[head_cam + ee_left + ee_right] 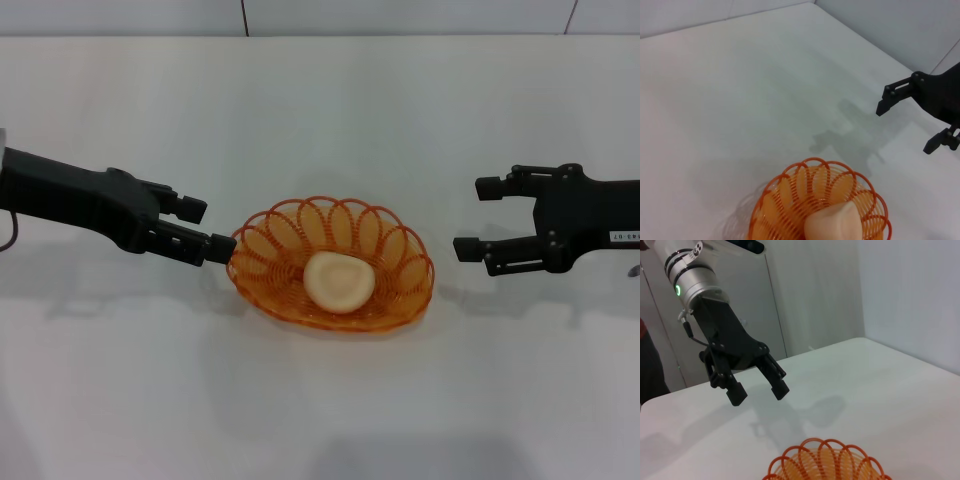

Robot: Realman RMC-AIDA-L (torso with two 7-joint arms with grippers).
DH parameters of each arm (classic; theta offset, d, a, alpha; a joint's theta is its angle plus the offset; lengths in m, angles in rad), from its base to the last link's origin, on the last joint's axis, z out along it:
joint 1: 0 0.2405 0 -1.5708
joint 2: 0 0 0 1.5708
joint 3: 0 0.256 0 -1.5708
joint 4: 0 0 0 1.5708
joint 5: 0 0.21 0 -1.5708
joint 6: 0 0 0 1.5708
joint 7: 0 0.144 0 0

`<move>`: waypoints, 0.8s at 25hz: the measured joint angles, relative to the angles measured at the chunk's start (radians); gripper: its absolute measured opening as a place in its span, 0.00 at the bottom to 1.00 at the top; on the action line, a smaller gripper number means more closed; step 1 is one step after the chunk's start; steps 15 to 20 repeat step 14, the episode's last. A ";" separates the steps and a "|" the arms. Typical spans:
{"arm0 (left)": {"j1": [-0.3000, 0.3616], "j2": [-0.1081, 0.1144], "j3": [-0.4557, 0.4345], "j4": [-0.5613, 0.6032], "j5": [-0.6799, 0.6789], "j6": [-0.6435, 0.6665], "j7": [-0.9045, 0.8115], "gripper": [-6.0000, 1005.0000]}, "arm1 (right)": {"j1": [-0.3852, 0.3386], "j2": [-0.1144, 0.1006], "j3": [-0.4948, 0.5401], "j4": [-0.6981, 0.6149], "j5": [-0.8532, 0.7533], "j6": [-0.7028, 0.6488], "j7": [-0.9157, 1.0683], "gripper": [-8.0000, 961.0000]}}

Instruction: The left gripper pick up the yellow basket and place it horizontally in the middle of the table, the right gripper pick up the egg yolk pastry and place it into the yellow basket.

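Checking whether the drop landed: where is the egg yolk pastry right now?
In the head view the egg yolk pastry lies inside the yellow basket at mid-table, between the open left gripper and open right gripper.

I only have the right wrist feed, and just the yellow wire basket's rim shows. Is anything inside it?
Observer: Yes, a round cream pastry lies inside the orange-yellow looped wire basket.
Operator: Where is the right arm's claw?
Observer: The black right gripper hangs open, apart from the basket, on its right.
Operator: Is the left claw touching the basket?
Observer: In the head view the black left gripper is open; its lower finger is clear of the rim.
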 joint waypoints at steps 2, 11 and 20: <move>-0.001 -0.001 0.001 0.000 0.000 0.002 0.004 0.86 | 0.005 0.000 0.000 0.000 0.000 0.000 0.002 0.89; -0.010 -0.013 0.043 -0.008 0.001 0.019 0.023 0.86 | 0.010 0.000 -0.001 0.000 -0.003 0.002 0.004 0.89; -0.010 -0.013 0.044 -0.009 0.001 0.019 0.021 0.86 | 0.011 0.000 -0.001 0.001 -0.004 0.002 0.004 0.89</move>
